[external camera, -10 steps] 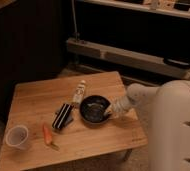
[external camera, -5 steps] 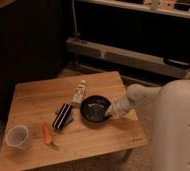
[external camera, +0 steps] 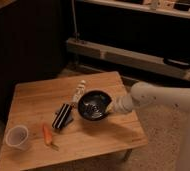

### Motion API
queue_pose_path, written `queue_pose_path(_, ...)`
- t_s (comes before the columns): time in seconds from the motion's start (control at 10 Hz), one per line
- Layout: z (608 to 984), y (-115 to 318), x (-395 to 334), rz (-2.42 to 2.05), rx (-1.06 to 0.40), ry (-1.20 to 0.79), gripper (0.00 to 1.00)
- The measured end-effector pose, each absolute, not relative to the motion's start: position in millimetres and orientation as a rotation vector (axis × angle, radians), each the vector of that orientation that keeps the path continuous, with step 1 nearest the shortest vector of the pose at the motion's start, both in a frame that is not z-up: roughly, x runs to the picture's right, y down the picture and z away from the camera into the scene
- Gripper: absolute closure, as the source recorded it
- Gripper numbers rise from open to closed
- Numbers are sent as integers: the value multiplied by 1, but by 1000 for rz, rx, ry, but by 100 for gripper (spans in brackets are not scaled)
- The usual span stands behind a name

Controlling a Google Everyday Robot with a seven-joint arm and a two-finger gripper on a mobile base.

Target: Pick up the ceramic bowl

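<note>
The ceramic bowl [external camera: 93,104] is round, black and glossy with pale speckles inside. It is over the right middle of the wooden table [external camera: 38,100], tilted with its inside facing the camera and its right side raised off the wood. My gripper [external camera: 111,107] comes in from the right on a white arm [external camera: 158,97] and is shut on the bowl's right rim.
A small white bottle [external camera: 79,91] lies just behind the bowl's left side. A black striped can [external camera: 63,116] lies to its front left. An orange carrot [external camera: 48,134] and a clear plastic cup [external camera: 16,136] are near the front left corner. Dark shelving stands behind.
The bowl has risen and tilted more toward the camera, held at its right rim. The arm has moved up.
</note>
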State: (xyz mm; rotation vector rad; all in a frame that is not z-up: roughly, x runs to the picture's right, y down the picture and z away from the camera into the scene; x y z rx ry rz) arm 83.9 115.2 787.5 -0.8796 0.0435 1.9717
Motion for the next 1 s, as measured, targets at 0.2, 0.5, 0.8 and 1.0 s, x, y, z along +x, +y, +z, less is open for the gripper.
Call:
queue_pose_path(0.2,790,115,81,1982,-891,19,93)
queue_pose_path(0.5,804,125,83,1989,-933,-21,93)
queue_pose_path(0.8,806,128,84,1982,-968,-34,93)
queue_pose_path(1.0,805,128,84,1981,-968,-34,93)
